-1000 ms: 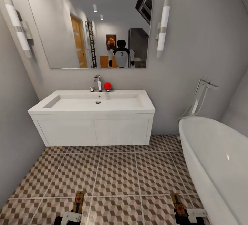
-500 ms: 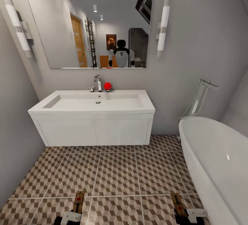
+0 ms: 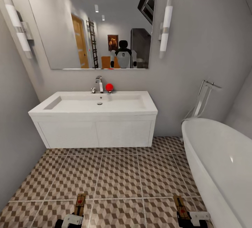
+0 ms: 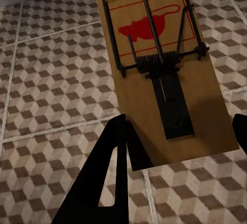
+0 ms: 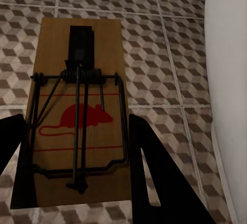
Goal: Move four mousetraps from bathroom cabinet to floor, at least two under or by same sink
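Observation:
Two mousetraps are held above the cube-patterned bathroom floor (image 3: 119, 175). My left gripper (image 3: 77, 214) is shut on one mousetrap (image 3: 80, 202); in the left wrist view this tan board (image 4: 159, 64) with black wire and a red mouse print sits between the black fingers (image 4: 110, 177). My right gripper (image 3: 182, 215) is shut on another mousetrap (image 3: 180, 204), which the right wrist view shows as a board (image 5: 77, 116) between its fingers (image 5: 154, 177). The white bathroom sink (image 3: 94, 106) on its vanity stands ahead, well beyond both traps. The cabinet is in view under the sink.
A white bathtub (image 3: 220, 165) with a chrome floor tap (image 3: 204, 97) takes the right side, close to my right arm. A grey wall (image 3: 14, 144) closes the left. A red ball (image 3: 109, 87) sits by the sink tap (image 3: 99, 83), under a mirror (image 3: 91, 30).

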{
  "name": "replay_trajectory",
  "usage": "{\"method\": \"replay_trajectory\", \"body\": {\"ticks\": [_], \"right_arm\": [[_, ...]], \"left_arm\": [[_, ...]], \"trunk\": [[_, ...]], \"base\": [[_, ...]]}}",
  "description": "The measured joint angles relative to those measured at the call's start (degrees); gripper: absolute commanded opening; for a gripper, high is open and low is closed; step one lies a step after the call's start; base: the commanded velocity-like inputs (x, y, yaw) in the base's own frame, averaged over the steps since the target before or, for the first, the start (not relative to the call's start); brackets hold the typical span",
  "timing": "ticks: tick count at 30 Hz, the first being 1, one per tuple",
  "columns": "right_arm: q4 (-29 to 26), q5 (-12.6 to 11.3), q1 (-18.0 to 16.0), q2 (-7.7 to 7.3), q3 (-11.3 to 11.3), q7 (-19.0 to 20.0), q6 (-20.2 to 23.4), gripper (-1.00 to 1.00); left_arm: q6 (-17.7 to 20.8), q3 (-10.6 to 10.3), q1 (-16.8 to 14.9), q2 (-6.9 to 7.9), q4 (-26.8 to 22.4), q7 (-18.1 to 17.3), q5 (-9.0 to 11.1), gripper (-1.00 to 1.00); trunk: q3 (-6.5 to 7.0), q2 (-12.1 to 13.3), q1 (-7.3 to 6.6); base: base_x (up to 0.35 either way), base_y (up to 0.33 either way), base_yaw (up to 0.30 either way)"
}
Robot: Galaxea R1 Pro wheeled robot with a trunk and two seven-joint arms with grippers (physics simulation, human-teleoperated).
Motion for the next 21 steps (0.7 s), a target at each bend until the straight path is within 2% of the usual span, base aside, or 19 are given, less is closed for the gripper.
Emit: {"method": "replay_trajectory", "body": {"ticks": [9,21], "right_arm": [[0.1,0.0,0.0,-0.05,0.1,0.1,-1.9,-1.00],[0.2,0.0,0.0,0.03,0.1,0.0,-2.3,-1.00]], "left_arm": [[0.0,0.0,0.0,0.00,0.0,0.0,0.0,-1.00],[0.1,0.0,0.0,0.00,0.0,0.0,0.0,-1.00]], "trunk": [[0.00,0.0,0.00],[0.00,0.0,0.00]], "base": [[0.000,0.000,0.000],[0.000,0.000,0.000]]}}
